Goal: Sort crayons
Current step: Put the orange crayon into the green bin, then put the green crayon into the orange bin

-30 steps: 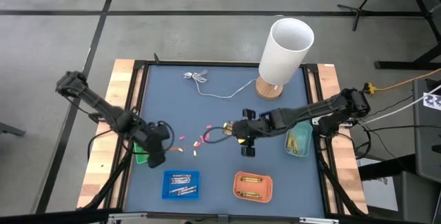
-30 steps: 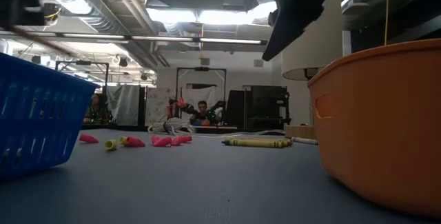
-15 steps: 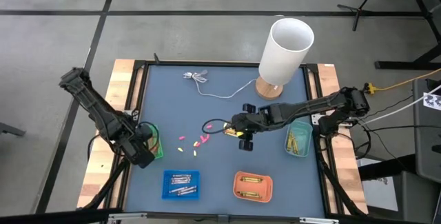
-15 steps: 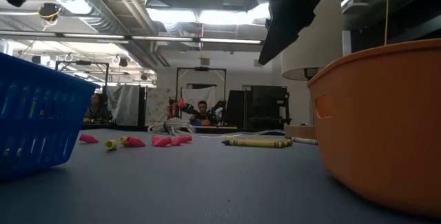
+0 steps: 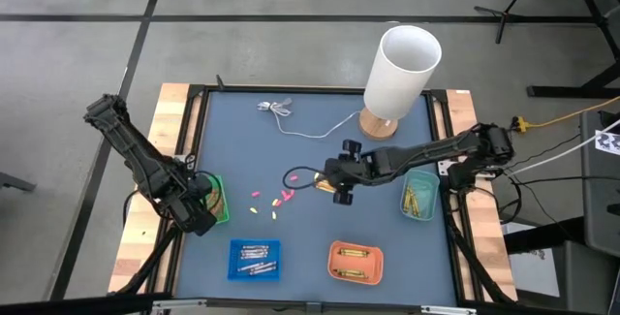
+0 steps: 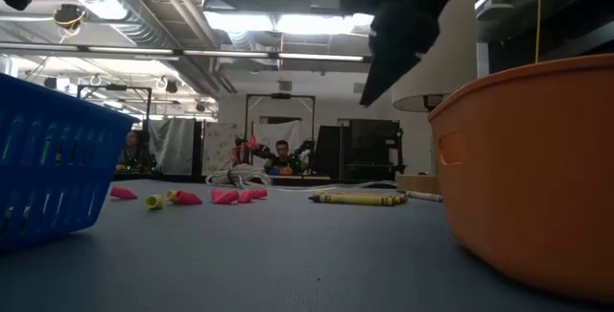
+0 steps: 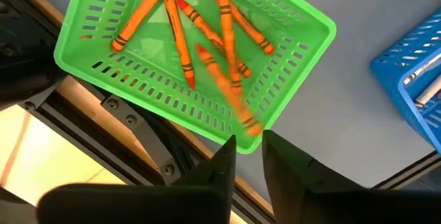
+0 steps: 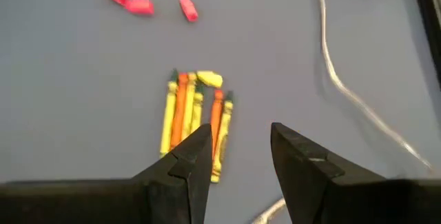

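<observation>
A small bundle of yellow and orange crayons (image 8: pixel 196 117) lies on the blue-grey table mat; it also shows in the high view (image 5: pixel 321 184) and the low view (image 6: pixel 355 198). Pink and yellow bits (image 5: pixel 271 200) lie to its left. My right gripper (image 8: pixel 238 131) is open and empty, hovering above the bundle (image 5: pixel 338 187). My left gripper (image 7: pixel 248 140) is open above the near-left corner of a green tray (image 7: pixel 207 114) that holds several orange crayons. One blurred orange crayon (image 7: pixel 227 103) is in the air just off its fingertips. The left gripper also shows in the high view (image 5: pixel 197 216).
A blue tray (image 5: pixel 254 259) with grey crayons and an orange tray (image 5: pixel 356 263) stand near the front edge. A clear tray (image 5: pixel 419 197) with yellow crayons is at the right. A white lamp (image 5: pixel 400 73) and its thin white cable (image 5: pixel 305 129) are at the back.
My left gripper has gone toward the table's left edge and now hangs over the green tray, where an orange crayon is dropping from its fingertips. My right gripper has shifted a little toward the far edge, staying above the crayon bundle.
</observation>
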Available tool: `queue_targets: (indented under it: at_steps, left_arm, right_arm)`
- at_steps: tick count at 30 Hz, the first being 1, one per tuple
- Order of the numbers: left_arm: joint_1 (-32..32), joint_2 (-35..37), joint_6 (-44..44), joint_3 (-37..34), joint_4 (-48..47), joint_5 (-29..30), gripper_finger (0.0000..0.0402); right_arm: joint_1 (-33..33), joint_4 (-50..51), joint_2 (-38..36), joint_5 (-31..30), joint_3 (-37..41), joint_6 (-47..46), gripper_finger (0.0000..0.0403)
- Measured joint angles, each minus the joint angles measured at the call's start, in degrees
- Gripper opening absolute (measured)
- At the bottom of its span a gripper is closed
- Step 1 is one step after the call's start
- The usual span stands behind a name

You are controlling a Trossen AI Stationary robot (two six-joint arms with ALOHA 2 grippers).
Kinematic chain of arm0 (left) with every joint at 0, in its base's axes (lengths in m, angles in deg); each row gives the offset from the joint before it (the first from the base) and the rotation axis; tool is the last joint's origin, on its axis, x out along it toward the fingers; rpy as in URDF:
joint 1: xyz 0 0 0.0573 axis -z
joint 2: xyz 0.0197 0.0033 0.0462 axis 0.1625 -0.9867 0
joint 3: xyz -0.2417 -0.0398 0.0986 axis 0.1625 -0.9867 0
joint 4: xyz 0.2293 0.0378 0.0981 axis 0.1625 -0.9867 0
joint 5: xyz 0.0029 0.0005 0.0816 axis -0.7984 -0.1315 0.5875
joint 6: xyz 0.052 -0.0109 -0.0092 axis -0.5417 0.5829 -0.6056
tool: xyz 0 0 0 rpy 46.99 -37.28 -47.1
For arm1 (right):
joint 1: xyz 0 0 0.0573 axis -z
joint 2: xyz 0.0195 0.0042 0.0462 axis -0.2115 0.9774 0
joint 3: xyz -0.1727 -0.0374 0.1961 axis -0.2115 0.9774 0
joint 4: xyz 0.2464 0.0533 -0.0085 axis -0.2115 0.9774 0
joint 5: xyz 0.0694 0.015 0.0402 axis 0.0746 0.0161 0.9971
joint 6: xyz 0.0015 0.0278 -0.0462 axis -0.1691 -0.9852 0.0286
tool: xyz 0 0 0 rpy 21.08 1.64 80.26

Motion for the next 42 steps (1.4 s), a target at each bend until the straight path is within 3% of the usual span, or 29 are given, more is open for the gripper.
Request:
queue_targets:
  at_steps: [9,18,42]
  left_arm:
    - [0.0,0.0,1.4,0.0,0.3,0.9,0.0081]
    - [0.0,0.0,1.3,0.0,0.3,3.7,0.0081]
    - [0.0,-0.8,1.3,0.0,0.9,3.6,0.0082]
  right_arm:
    - [4.0,-0.4,6.3,1.9,0.0,1.7,0.0147]
    - [7.9,-0.8,11.5,10.2,0.0,1.8,0.0147]
    - [8.2,-5.8,15.6,9.6,-0.1,3.2,0.0147]
